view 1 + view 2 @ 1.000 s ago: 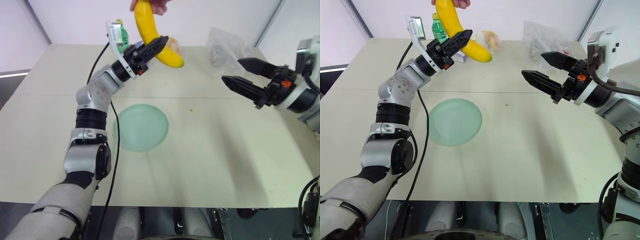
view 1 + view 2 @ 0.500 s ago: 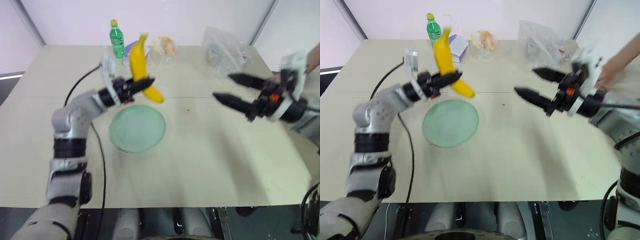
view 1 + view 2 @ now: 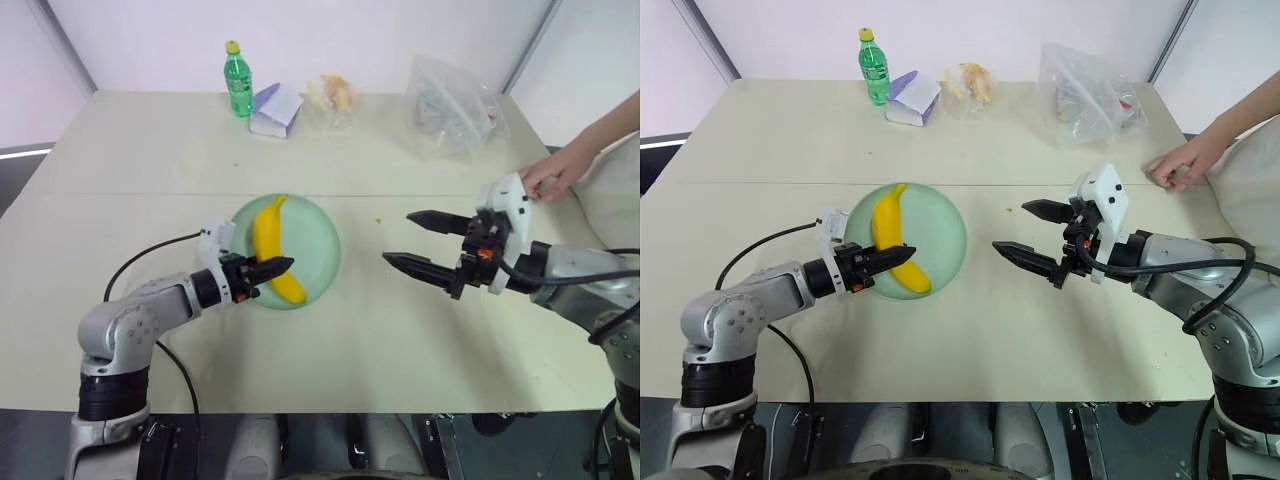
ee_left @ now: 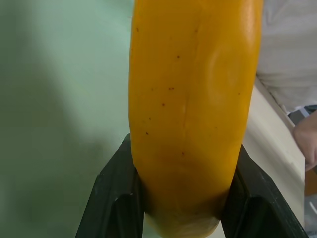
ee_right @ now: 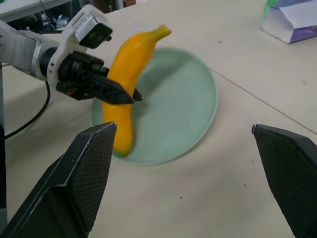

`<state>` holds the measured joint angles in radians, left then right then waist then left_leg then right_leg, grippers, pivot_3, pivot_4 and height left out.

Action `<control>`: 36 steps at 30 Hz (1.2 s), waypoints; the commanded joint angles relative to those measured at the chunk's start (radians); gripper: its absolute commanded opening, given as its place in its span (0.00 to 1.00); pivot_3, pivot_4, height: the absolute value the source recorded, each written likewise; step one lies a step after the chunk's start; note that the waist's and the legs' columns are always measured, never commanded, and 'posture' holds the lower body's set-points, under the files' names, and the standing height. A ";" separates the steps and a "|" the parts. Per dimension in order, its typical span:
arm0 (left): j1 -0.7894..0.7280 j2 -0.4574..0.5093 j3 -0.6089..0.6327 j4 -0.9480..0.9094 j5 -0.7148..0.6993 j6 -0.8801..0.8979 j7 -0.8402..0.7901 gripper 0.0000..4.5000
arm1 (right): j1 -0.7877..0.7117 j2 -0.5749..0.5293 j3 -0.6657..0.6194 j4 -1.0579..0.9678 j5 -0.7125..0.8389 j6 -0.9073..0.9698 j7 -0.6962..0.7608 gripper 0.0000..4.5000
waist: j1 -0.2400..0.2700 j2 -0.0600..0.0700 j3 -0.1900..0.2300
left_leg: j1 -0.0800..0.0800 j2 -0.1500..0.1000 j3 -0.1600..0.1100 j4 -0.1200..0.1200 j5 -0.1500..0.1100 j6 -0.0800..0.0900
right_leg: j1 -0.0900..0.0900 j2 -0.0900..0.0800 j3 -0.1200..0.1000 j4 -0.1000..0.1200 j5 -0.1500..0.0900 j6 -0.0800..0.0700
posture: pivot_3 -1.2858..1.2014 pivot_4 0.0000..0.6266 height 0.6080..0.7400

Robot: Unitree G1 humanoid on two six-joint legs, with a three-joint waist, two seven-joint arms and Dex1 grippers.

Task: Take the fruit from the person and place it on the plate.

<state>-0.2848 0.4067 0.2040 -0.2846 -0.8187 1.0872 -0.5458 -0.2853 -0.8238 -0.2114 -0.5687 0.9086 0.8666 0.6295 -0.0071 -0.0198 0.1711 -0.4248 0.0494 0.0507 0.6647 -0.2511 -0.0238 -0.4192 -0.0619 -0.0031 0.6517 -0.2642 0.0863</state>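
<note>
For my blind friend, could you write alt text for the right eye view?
The robot's left hand grips a banana over a green plate on a table. Its right hand hangs open nearby, and a person's hand rests at the table's edge.

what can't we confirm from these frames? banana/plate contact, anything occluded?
- Banana to plate contact: head views look from above, so a gap underneath would not show; left end effector is shut on it.
- Banana's near tip: left wrist view, hidden between the fingers.
- Contents of the clear bag: too small and crumpled.
- Person's hand: arm cut by the frame edge.
</note>
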 commanded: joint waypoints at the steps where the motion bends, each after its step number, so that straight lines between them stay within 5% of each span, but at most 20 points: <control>1: 0.022 0.000 -0.016 0.001 0.005 -0.012 0.009 0.29 | -0.004 0.003 -0.025 -0.029 0.001 -0.021 -0.006 1.00 | 0.000 0.000 0.000 | 0.000 0.000 0.000 0.000 0.000 0.000 | 0.000 0.000 0.000 0.000 0.000 0.000 | 0.52 0.24 0.93; 13: -0.084 -0.013 0.051 0.157 -0.014 -0.064 0.034 0.29 | -0.029 0.011 -0.011 -0.022 -0.003 -0.020 -0.015 1.00 | -0.001 0.000 0.000 | 0.000 0.000 0.001 0.000 0.000 0.000 | 0.000 0.000 0.000 0.000 0.000 0.000 | 0.52 0.24 0.93; 20: -0.091 -0.017 0.045 0.162 -0.031 -0.065 0.034 0.99 | -0.046 0.015 -0.002 -0.015 -0.004 -0.018 -0.016 1.00 | -0.002 0.000 0.000 | 0.000 0.000 0.001 0.000 0.000 0.000 | 0.000 0.000 0.000 0.000 0.000 0.000 | 0.52 0.24 0.93; 31: -0.083 0.024 0.090 0.057 -0.128 0.012 0.046 0.99 | -0.055 0.013 0.004 -0.007 -0.010 -0.022 -0.008 1.00 | -0.003 0.000 0.000 | 0.000 0.000 0.001 0.000 0.000 0.000 | 0.000 0.000 0.000 0.000 0.000 0.000 | 0.52 0.24 0.93; 36: -0.065 0.128 0.165 -0.089 -0.238 0.078 0.060 0.99 | -0.061 0.016 0.010 0.004 -0.019 -0.028 0.001 1.00 | -0.004 0.000 0.000 | 0.000 0.000 0.000 0.000 0.000 0.000 | 0.000 0.000 0.000 0.000 0.000 0.000 | 0.52 0.24 0.93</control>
<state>-0.3532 0.4938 0.3311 -0.2994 -1.0125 1.1528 -0.4756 -0.3304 -0.8104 -0.1892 -0.5617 0.8953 0.8652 0.6213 -0.0107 -0.0200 0.1711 -0.4250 0.0496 0.0504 0.6643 -0.2511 -0.0238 -0.4197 -0.0616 -0.0031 0.6515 -0.2643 0.0862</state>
